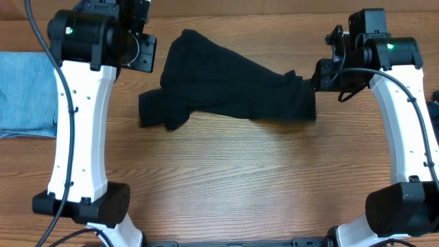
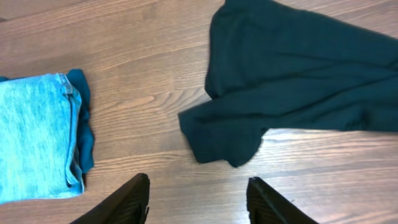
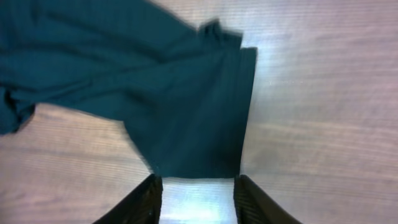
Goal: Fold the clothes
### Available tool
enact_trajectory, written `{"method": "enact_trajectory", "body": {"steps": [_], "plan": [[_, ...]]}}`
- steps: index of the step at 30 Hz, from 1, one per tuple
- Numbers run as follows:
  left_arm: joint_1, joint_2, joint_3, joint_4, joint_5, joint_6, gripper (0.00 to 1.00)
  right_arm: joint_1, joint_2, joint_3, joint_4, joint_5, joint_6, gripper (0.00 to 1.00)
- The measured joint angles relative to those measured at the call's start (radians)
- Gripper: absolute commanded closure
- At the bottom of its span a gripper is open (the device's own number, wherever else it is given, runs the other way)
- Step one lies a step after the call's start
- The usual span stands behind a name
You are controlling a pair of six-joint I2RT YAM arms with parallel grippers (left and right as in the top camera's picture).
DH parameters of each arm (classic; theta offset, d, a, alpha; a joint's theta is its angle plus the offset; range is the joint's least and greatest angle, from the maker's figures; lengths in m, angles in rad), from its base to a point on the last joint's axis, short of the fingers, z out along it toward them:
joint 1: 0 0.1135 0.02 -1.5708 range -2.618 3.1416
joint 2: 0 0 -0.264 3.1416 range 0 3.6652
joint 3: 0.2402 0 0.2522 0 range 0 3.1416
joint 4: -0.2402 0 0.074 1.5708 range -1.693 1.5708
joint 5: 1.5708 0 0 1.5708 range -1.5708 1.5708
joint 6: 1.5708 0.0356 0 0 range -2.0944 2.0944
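The black T-shirt (image 1: 233, 86) is lying loose and unfolded across the upper middle of the overhead frame, spread flat on the wooden table (image 1: 240, 185). It is running as a long, slanting mass from upper centre-left down to the right, rumpled into soft ridges. One short sleeve (image 1: 161, 113) is sticking out at its lower left. Its cloth is matte and limp, and in the wrist views it is reading as a very dark teal. Its straight hem (image 3: 199, 171) is ending just above the right gripper (image 3: 197, 186) at the bottom of the right wrist frame. That gripper's fingers are standing spread, with pale wood showing between them and no cloth pinched. The left gripper (image 2: 198, 186) is likewise hanging spread at the bottom of the left wrist frame over bare wood. It is pinching nothing, and the sleeve is lying just beyond its tips. At the left edge of the overhead frame the light blue denim (image 1: 24, 92) is sitting folded into a neat rectangle, cut off by the frame edge and well apart from the shirt. In the left wrist view a dark navy garment (image 2: 84, 124) is peeking out along its right side. Below the shirt, a broad band of brown, streaky wood grain is stretching across the lower half of the overhead frame between the two arm bases.
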Motion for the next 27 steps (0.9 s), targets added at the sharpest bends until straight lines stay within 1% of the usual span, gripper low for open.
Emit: {"method": "enact_trajectory", "body": {"steps": [2, 5, 7, 9, 10, 12, 18, 19, 21, 27], "plan": [[0.000, -0.030, 0.000, 0.000, 0.008, -0.013, 0.41, 0.000, -0.001, 0.000, -0.026, -0.011, -0.002, 0.51], [0.000, -0.083, 0.000, -0.001, 0.028, -0.022, 0.41, 0.000, -0.006, 0.000, -0.025, -0.018, 0.013, 0.44], [0.000, -0.119, 0.000, -0.011, 0.064, -0.024, 0.42, 0.000, -0.012, 0.000, -0.012, -0.025, 0.032, 0.42], [0.000, -0.146, 0.000, -0.030, 0.119, -0.027, 0.41, 0.000, -0.016, 0.000, 0.009, -0.048, 0.043, 0.42], [0.000, -0.150, 0.000, -0.034, 0.142, -0.030, 0.41, 0.000, -0.016, 0.000, 0.020, -0.059, 0.047, 0.38], [0.000, -0.150, -0.007, -0.031, 0.169, -0.032, 0.41, 0.000, -0.015, 0.000, 0.028, -0.072, 0.056, 0.37], [0.000, -0.082, -0.149, 0.010, 0.233, -0.035, 0.41, 0.000, 0.035, 0.000, 0.028, -0.095, 0.068, 0.36], [0.000, -0.060, -0.182, 0.026, 0.248, -0.035, 0.43, 0.000, 0.058, -0.002, 0.043, -0.096, 0.070, 0.35], [0.000, -0.019, -0.245, 0.079, 0.278, -0.035, 0.44, 0.000, 0.103, -0.017, 0.073, -0.095, 0.077, 0.38], [0.000, 0.058, -0.369, 0.201, 0.343, -0.035, 0.43, 0.000, 0.221, -0.047, 0.113, -0.095, 0.134, 0.37]]}}
